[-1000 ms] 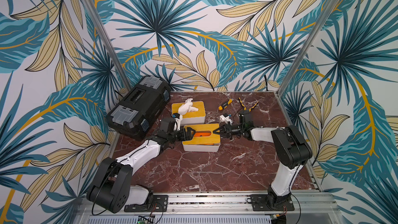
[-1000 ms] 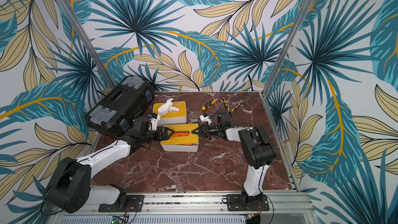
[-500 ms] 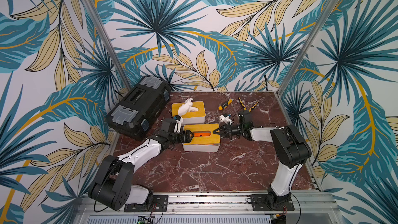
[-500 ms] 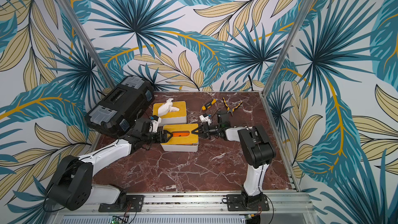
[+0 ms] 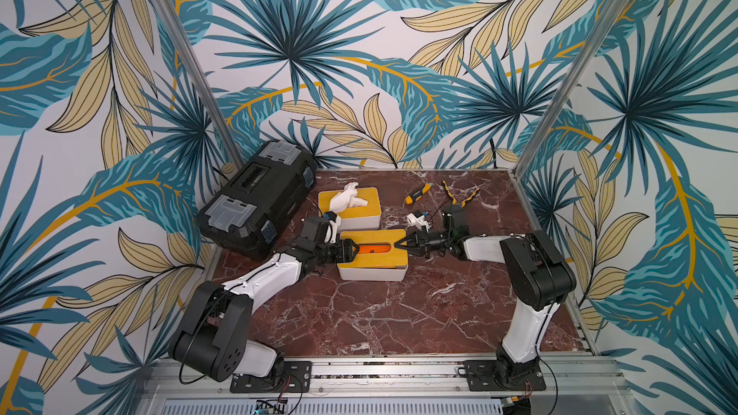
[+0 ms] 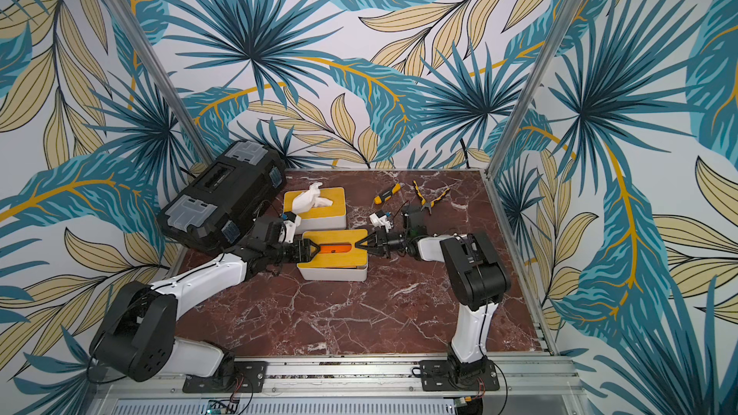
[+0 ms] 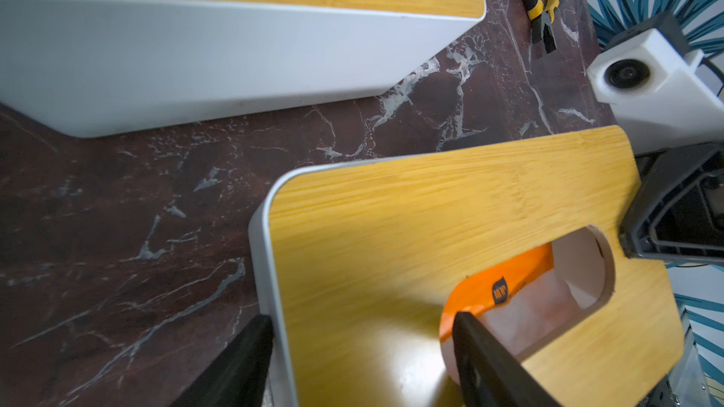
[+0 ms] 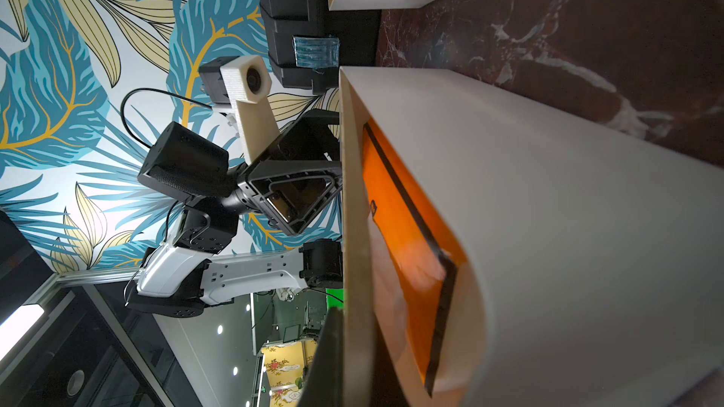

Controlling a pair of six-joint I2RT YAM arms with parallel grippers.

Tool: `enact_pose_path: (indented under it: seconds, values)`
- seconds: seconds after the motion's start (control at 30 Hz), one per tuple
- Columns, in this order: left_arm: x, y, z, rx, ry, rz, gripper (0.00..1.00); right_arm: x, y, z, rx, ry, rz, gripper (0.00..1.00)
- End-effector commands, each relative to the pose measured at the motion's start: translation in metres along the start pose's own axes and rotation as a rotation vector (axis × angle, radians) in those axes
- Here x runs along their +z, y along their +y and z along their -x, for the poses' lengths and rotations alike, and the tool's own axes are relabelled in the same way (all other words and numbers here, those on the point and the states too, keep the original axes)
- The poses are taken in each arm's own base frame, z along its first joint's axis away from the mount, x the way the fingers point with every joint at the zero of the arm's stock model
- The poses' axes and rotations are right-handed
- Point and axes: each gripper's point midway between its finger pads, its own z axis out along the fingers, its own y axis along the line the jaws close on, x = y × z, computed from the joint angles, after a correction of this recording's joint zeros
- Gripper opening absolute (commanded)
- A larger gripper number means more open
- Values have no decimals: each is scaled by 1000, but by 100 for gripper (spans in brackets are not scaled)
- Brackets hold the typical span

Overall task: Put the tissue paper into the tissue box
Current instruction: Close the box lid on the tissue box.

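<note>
Orange tissue pack [image 7: 505, 268]: you can't read its label [image 7: 500, 290]. Left gripper [image 7: 358, 317] spread astride bamboo lid [image 7: 431, 209], right gripper [image 5: 401, 246] closed; marble tabletop [image 5: 399, 313].

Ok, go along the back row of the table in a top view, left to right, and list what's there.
toolbox → far tissue box → small orange-and-black hand tool → pliers
</note>
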Motion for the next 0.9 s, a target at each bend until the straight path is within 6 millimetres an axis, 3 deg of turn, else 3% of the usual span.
enact_pose_path:
  seconds: [0.0, 0.23, 0.37, 0.5, 0.87]
  values:
    - [5, 7, -2, 14, 22, 50, 65, 6, -25, -5, 86, -7, -51, 0]
    - [5, 13, -2, 21, 26, 82, 52, 6, -29, -6, 94, -2, -65, 0]
    - [4, 13, -1, 28, 28, 90, 46, 5, -32, -8, 101, 8, -80, 11]
    - [4, 15, -1, 36, 31, 101, 44, 3, -32, -11, 93, 22, -117, 21]
    - [1, 19, -1, 50, 34, 128, 43, -16, -25, -22, 91, 47, -242, 28]
